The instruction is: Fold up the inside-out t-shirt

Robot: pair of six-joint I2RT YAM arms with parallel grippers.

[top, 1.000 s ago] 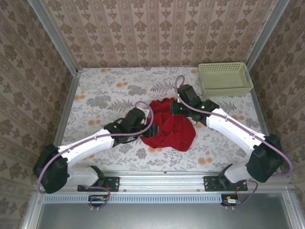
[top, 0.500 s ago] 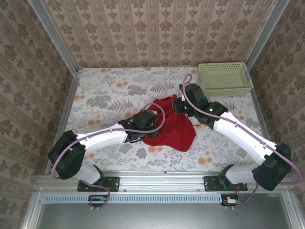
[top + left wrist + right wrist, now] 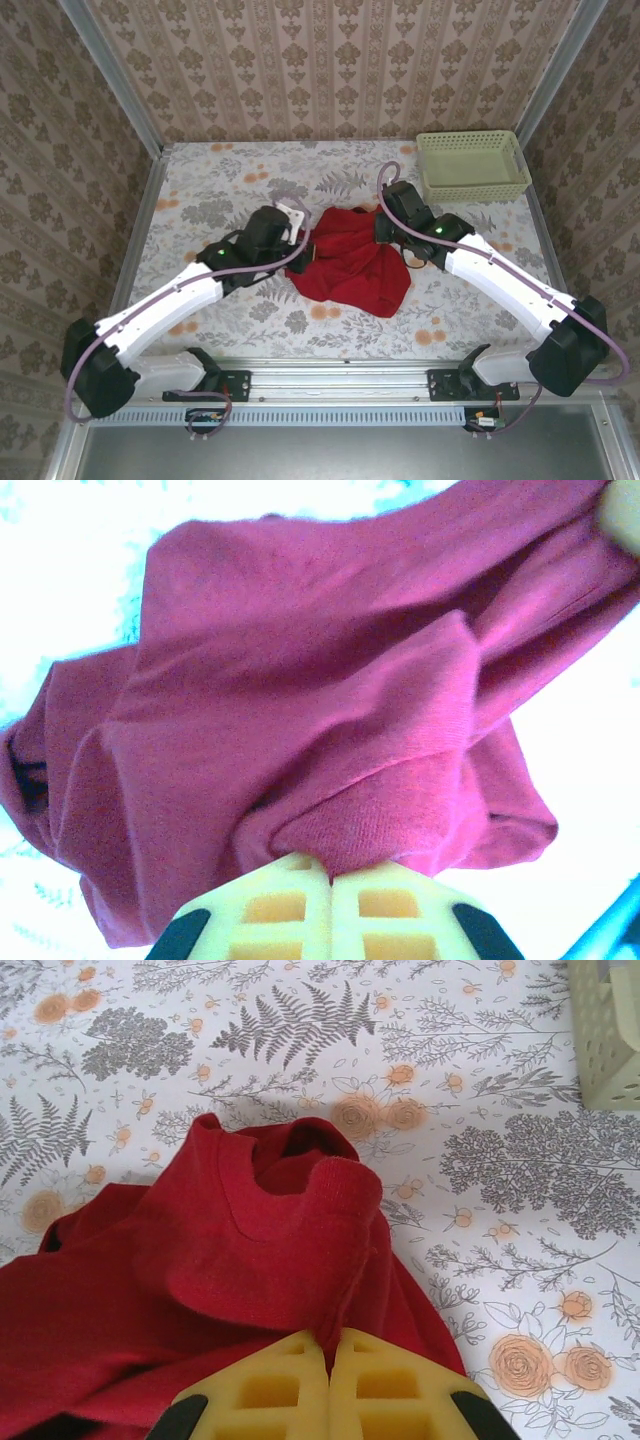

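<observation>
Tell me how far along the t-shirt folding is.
Done: both grippers have hold of cloth. In hand: the left gripper and right gripper are each shut on a pinch of the red t-shirt, the right one near what looks like the neckline. Remaining: everything else; the shirt lies bunched on the table, with no flat fold visible.

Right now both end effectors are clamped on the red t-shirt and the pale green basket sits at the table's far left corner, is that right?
Not quite: the basket sits at the far right corner, as the top external view shows. The left end effector and right end effector are both clamped on the red t-shirt.
</observation>
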